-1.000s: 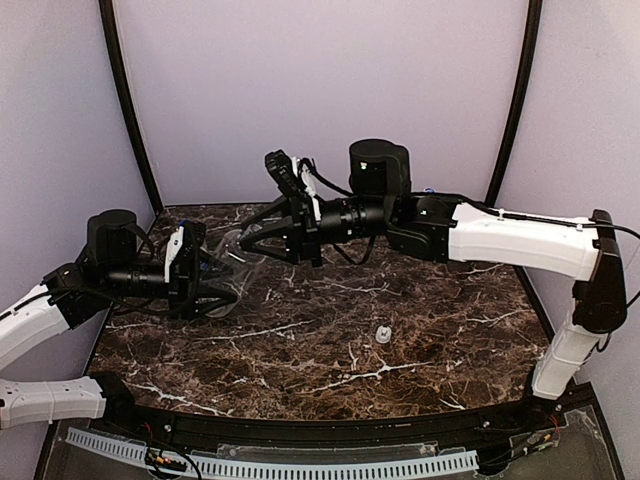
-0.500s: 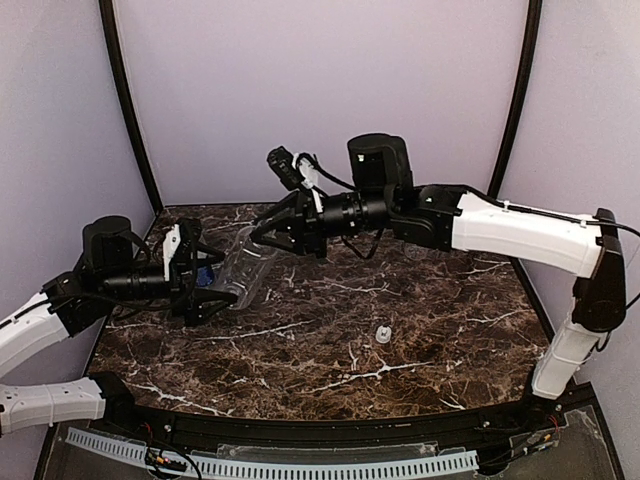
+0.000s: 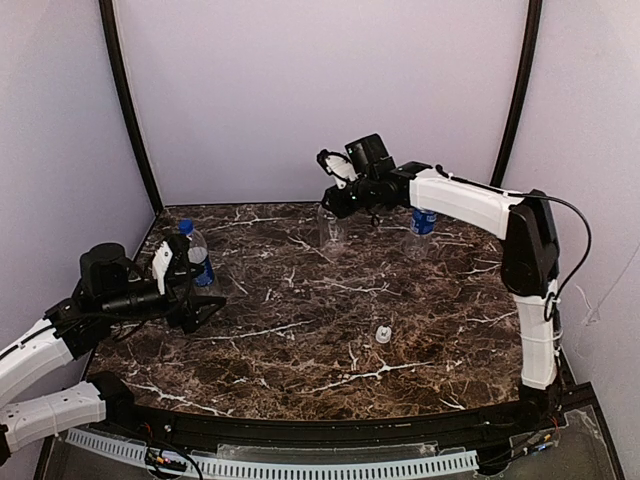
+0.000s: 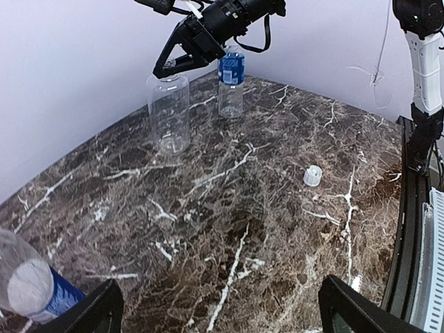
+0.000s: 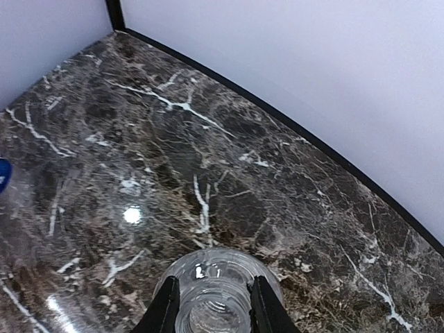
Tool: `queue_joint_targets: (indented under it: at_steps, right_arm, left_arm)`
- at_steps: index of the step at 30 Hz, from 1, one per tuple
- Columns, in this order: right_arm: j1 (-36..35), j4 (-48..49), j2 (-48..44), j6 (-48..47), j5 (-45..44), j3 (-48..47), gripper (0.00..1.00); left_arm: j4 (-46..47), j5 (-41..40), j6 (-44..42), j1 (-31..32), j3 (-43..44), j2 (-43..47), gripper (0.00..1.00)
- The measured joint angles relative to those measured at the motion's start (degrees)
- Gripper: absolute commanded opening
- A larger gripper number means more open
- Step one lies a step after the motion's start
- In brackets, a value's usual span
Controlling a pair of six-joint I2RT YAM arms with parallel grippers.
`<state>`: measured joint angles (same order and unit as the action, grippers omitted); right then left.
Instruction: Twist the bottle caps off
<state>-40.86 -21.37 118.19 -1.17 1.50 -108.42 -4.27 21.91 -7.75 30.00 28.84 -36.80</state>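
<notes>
At nine o'clock the left gripper (image 4: 220, 309) is held empty, jaws spread wide. At twelve the unlabelled bottle (image 3: 330, 228) is pinched at its open neck by the right gripper (image 5: 211, 305). A labelled bottle (image 3: 197, 262) at ten, dark blue cap (image 3: 184, 226) on, and a second labelled bottle (image 3: 422, 222) at one are judged pending. One loose cap (image 3: 382, 334) lies toward five.

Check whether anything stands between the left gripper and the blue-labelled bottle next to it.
Nothing visible does. The blue-labelled bottle stands upright close beside the open left gripper, and nothing lies between them.
</notes>
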Motion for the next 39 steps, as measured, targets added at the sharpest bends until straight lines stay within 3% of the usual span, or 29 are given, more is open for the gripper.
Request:
queue_joint_targets:
  at_steps: [6,17,22,26,30,39]
  right_arm:
    - [2.0,-4.6,11.2,-2.0,-4.0,-10.8,0.0]
    - [4.0,-5.4,13.7,-0.7,-3.0,-14.4,0.02]
    - [4.4,-4.5,13.7,0.9,-2.8,-13.9,0.55]
    - [4.9,-4.4,13.7,2.0,-2.9,-13.0,0.7]
    - [5.2,-4.8,13.7,1.8,-2.9,-13.0,0.96]
    - [5.4,-6.6,12.4,-0.1,-2.9,-13.9,0.99]
  left_arm:
    - [2.5,1.1,6.6,-3.8,-7.6,1.2,0.99]
    - [7.7,0.7,11.5,-6.9,-13.4,3.2,1.0]
    - [8.9,0.7,11.8,-7.3,-13.7,3.5,1.0]
    - [9.7,0.7,11.9,-7.3,-14.2,3.5,1.0]
    - [9.9,1.0,12.0,-7.3,-14.4,3.5,1.0]
    - [10.2,1.2,11.9,-7.3,-14.4,3.5,1.0]
